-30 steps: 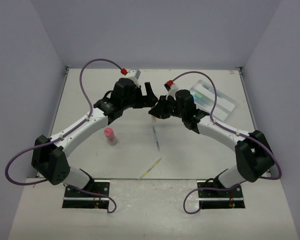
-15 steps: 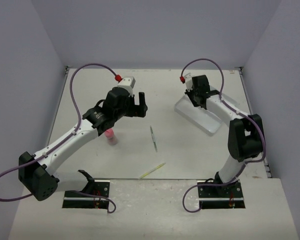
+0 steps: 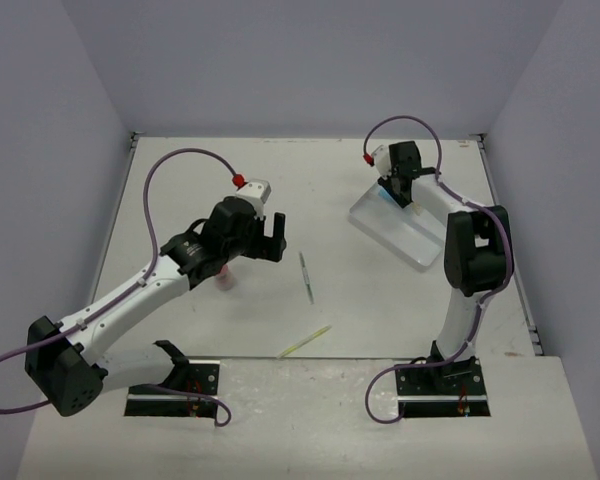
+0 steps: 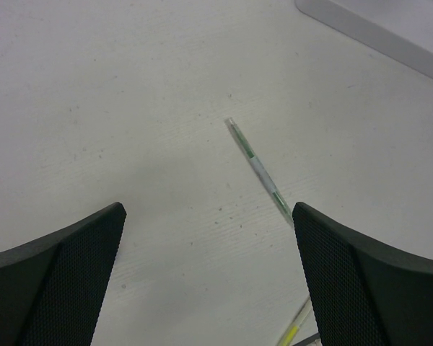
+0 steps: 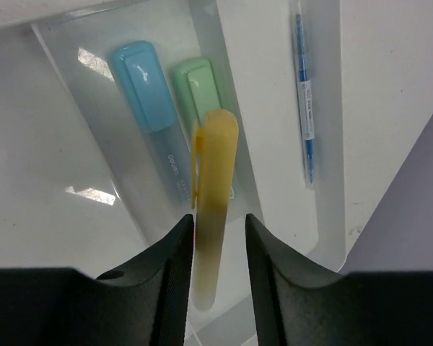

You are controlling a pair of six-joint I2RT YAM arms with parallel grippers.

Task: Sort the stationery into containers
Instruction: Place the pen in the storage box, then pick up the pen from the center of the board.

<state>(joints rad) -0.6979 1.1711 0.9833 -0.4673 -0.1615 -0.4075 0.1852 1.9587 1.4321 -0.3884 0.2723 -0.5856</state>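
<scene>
I'm seeing tiny print on the light-blue stick (image 5: 143,86) and the blue pen (image 5: 305,108) — none of it is reading clearly.

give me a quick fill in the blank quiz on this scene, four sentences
1. The marker between the fingers of the right gripper is ___ in colour.
2. In the tray, beside the light-blue stick, lies a ___ stick.
3. The left gripper is ___, with the green pen on the table ahead of it.
4. The yellow-green pen lies ___ the tray.

Missing words: yellow; green; open; outside
</scene>
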